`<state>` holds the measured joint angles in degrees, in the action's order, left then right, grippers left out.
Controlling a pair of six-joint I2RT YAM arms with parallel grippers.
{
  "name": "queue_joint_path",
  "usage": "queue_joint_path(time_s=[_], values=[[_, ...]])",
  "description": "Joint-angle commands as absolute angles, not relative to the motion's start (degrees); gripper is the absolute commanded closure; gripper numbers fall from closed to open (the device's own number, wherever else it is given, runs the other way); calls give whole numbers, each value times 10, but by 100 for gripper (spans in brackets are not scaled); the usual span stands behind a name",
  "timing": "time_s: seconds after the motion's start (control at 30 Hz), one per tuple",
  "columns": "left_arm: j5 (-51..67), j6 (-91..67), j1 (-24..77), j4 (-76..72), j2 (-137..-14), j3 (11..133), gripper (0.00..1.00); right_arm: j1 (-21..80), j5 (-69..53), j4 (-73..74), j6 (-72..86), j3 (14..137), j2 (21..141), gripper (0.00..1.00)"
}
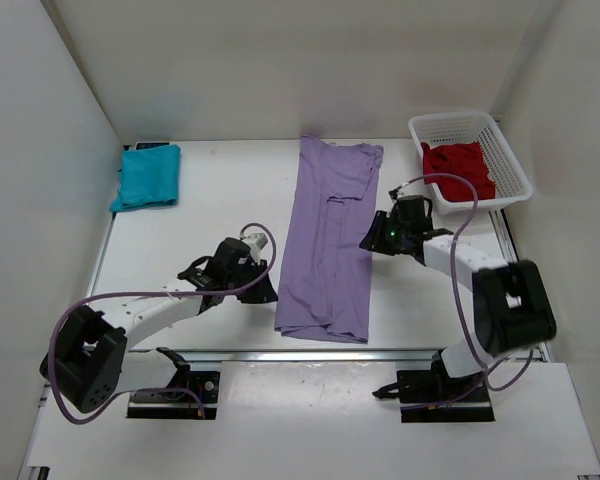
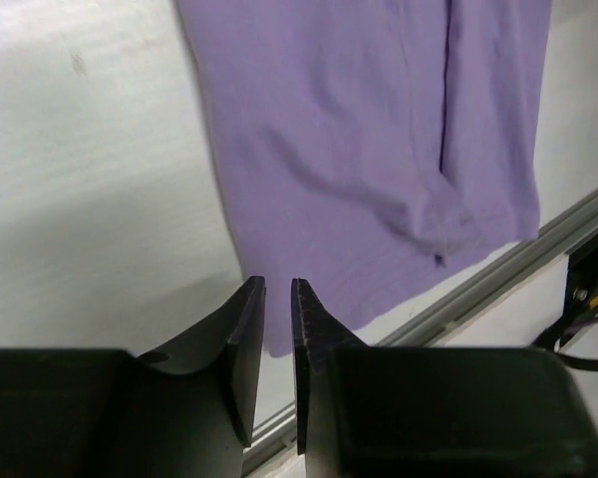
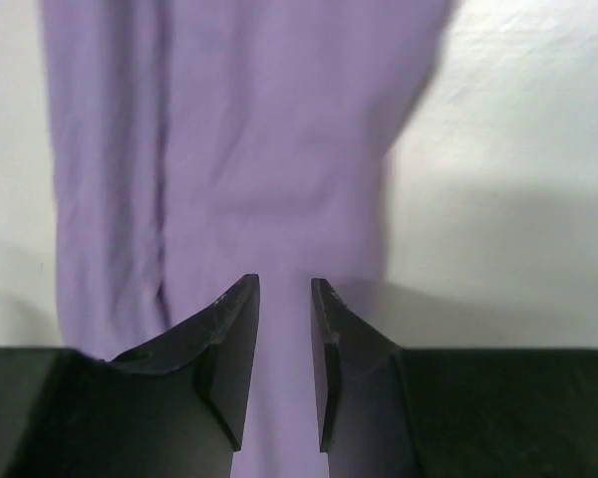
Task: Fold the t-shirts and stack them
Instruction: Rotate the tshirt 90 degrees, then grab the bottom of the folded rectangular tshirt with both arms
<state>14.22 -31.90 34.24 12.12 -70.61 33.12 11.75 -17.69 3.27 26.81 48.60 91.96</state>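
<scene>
The lavender t-shirt (image 1: 330, 240) lies flat in the middle of the table, folded lengthwise into a long strip. It also shows in the left wrist view (image 2: 369, 139) and the right wrist view (image 3: 249, 149). The teal t-shirt (image 1: 147, 177) lies folded at the back left. The dark red t-shirt (image 1: 458, 167) is bunched in the white basket (image 1: 515, 172). My left gripper (image 1: 267, 290) (image 2: 277, 284) is by the strip's near left edge, jaws a narrow gap apart and empty. My right gripper (image 1: 368, 242) (image 3: 285, 282) is over the strip's right edge, slightly open and empty.
White walls close in the table on the left, back and right. A metal rail (image 1: 310, 355) runs along the table's near edge, just past the lavender shirt's near end. The basket stands in the back right corner.
</scene>
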Motion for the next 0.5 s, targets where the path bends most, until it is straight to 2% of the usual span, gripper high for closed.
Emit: queue_joint_path(time_s=[0.0,0.1,0.2,0.27,0.4,0.47], values=[[122,-309,373,121,-686,323,72,176,-100,75,243,433,804,74],[146,-310,379,122,-693,306,66,227,-101,79,265,380,727,77],[142,-309,384,119,-692,297,60,334,-84,73,318,328,664,76],[155,-312,386,110,-686,283,56,382,-78,61,351,287,634,72],[178,-319,387,94,-705,281,52,454,-93,7,416,236,620,66],[188,-316,404,94,-713,283,51,476,-90,7,426,243,635,67]])
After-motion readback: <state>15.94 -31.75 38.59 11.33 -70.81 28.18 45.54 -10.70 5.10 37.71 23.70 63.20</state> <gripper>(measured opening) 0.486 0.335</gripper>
